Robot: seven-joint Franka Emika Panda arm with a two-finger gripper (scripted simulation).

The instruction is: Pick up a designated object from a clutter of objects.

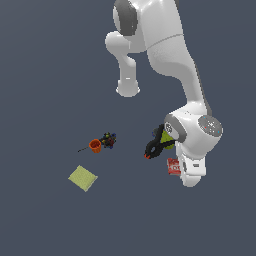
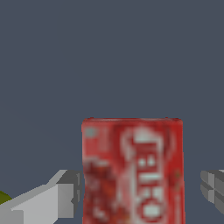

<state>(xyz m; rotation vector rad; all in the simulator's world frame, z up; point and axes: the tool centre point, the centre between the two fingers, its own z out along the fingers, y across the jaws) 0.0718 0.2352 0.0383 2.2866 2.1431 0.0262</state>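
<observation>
The red box with white lettering lies flat on the floor and fills the lower middle of the wrist view. My gripper is open and low over it, with one grey finger close beside one side of the box and the other finger a small gap off the other side. In the exterior view the red box peeks out beside my white hand, which hides the fingers. The rest of the clutter lies around it.
The black clamp with red tips and the yellow-green pear lie just beside the box, towards the exterior view's left. The orange cup and dark toy sit farther left. The yellow-green pad lies near them.
</observation>
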